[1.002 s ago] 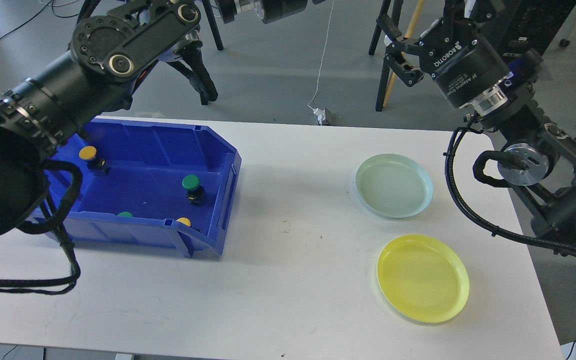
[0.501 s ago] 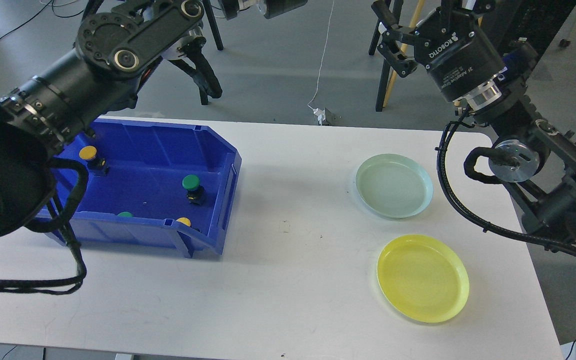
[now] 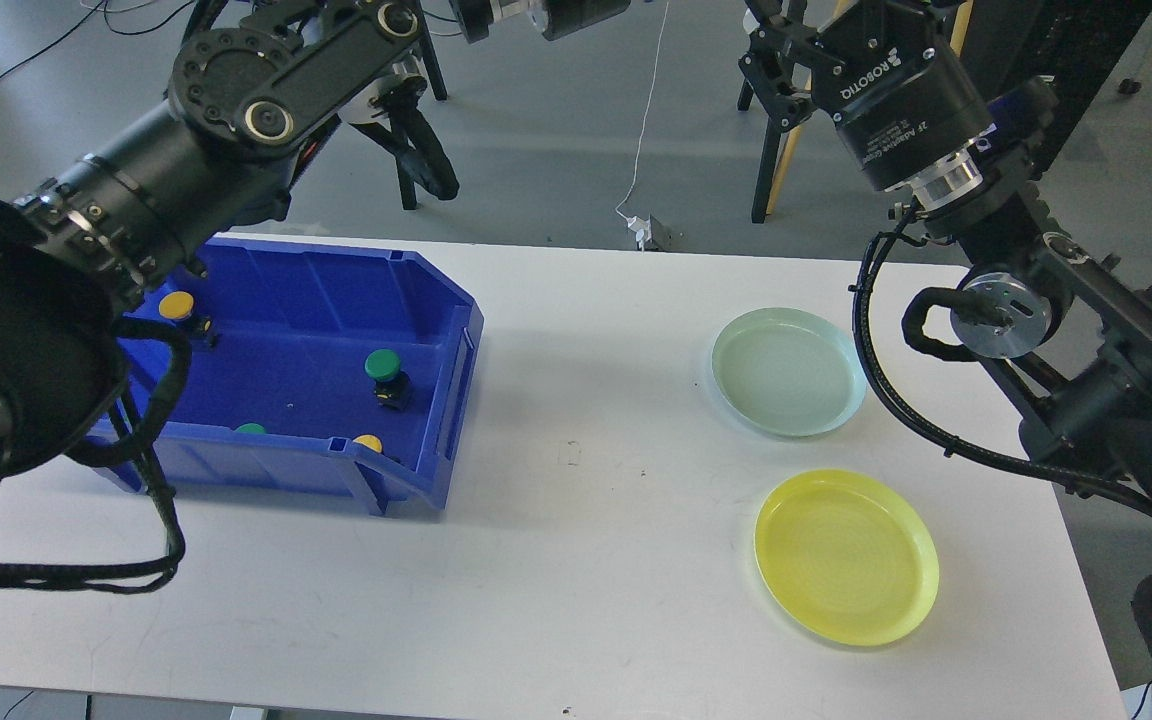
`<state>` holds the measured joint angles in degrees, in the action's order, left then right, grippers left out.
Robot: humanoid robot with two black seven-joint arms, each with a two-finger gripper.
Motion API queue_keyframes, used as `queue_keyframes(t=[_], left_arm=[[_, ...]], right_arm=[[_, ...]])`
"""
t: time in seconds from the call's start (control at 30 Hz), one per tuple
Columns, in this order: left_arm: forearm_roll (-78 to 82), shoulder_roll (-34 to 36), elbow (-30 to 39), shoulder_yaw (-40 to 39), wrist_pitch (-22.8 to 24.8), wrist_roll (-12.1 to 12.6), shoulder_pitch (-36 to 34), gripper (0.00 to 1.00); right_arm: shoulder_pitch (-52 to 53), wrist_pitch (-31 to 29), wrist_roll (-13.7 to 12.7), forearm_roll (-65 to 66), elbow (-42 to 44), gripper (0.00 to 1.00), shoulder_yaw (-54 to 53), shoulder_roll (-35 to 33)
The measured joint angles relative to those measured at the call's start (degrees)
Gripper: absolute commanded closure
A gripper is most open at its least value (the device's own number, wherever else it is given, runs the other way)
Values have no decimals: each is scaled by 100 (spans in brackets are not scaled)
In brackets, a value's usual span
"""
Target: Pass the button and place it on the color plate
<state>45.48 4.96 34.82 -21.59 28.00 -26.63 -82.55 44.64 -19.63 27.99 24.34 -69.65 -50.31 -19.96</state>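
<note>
A blue bin [image 3: 436, 330] on the left of the white table holds several buttons: a yellow one [image 3: 176, 305] at the back left, a green one [image 3: 382, 366] in the middle, and a green one [image 3: 250, 428] and a yellow one [image 3: 368, 441] half hidden behind the front wall. A pale green plate [image 3: 786, 372] and a yellow plate [image 3: 846, 556] lie on the right. My right gripper [image 3: 772, 58] is open and empty, high above the table's far edge. My left gripper's body [image 3: 576, 12] is at the top edge, its fingers cut off.
My left arm [image 3: 236, 110] hangs over the bin's back left corner, with a black cable loop [image 3: 426, 160] under it. My right arm [image 3: 1006, 320] runs along the table's right edge beside the plates. Chair legs [image 3: 764, 160] stand beyond the table.
Both arms have swung: the left elbow and its cable moved a little right, and the right gripper moved up and left, toward the top edge. The buttons and plates have not moved.
</note>
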Motion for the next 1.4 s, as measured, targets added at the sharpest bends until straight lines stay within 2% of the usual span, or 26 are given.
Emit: queue_keyframes(t=[0.57,0.8,0.87,1.24,1.34,1.4], left_arm=[[-323,13,-125,-10,0,1,11,65],[-329,7,-126,-21,-1,1,21,65],[-329,3,-127,-21,-1,1,24,65],[-331,15,-149,-21,1,1,54,64],[-331,27,-150,-17,1,1,54,60],[-331,35,-151,-17,1,1,54,43]], right_arm=[[-8,-16,1,3,-22,43,21,-8],[9,-28,4,9,-23,58,21,-8],[11,-37,6,9,-23,66,16,-8],[73,-47,-3,28,-5,85,16,-38],[78,-49,-3,35,-1,86,19,-32],[78,-49,-3,37,2,86,22,-28]])
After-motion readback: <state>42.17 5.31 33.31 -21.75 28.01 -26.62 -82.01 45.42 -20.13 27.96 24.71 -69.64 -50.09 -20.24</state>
